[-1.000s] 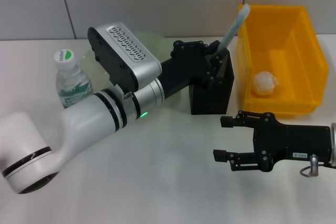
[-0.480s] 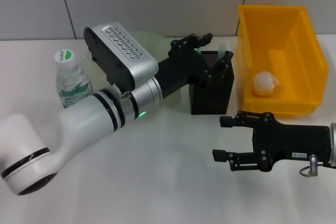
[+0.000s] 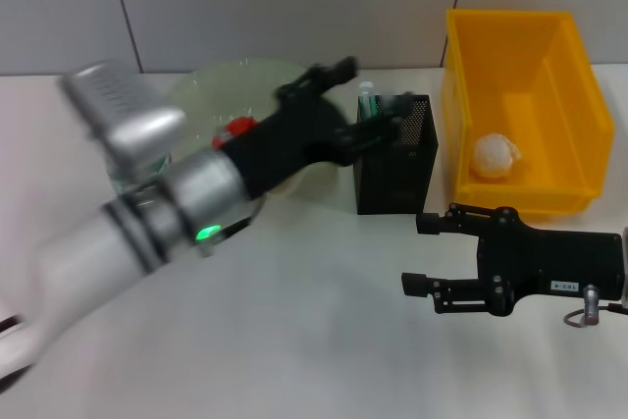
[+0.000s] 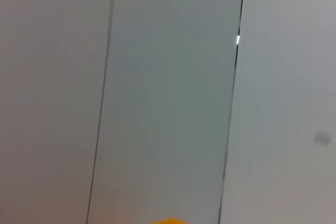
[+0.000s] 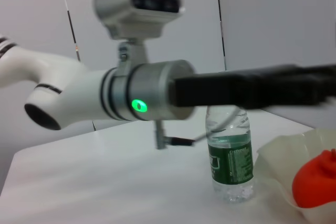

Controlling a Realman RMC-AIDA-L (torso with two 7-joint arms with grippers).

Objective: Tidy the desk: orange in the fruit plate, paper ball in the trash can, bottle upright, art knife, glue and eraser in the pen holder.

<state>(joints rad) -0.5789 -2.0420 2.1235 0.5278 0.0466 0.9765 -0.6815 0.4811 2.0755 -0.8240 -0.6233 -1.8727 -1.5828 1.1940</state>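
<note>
- The desk (image 3: 294, 340) carries everything; most things stand along its far edge.
- The trash can (image 3: 569, 76) stands at the far right corner, and the paper ball (image 3: 496, 156) lies already inside it.
- The fruit plate (image 3: 221, 95) is near the middle of the far edge, with the orange (image 3: 235, 128) in it; the right wrist view shows the orange (image 5: 315, 182) resting inside the wavy rim.
- The bottle (image 5: 228, 156) stands upright with its green label, on the left side of the plate; in the head view the left arm hides it almost fully.
- The pen holder (image 3: 394, 159) stands between the plate and the trash can. The glue (image 3: 368, 100) sticks out of its top, so I judge this item is delivered.
- The left gripper (image 3: 368, 95) hangs over the near-left rim of the pen holder, its fingers spread apart and holding nothing. The picture is smeared by motion here.
- The right gripper (image 3: 417, 254) rests low near the right edge, in front of the trash can, with its fingers apart and empty.
- Advice for the step in hand: the left arm should leave upward first, then sideways, so the fingers do not hook the glue or push the light mesh cup. It should also pass high over the plate rim and the bottle.
- The art knife and the eraser I cannot find; perhaps they sit deep in the holder.
</note>
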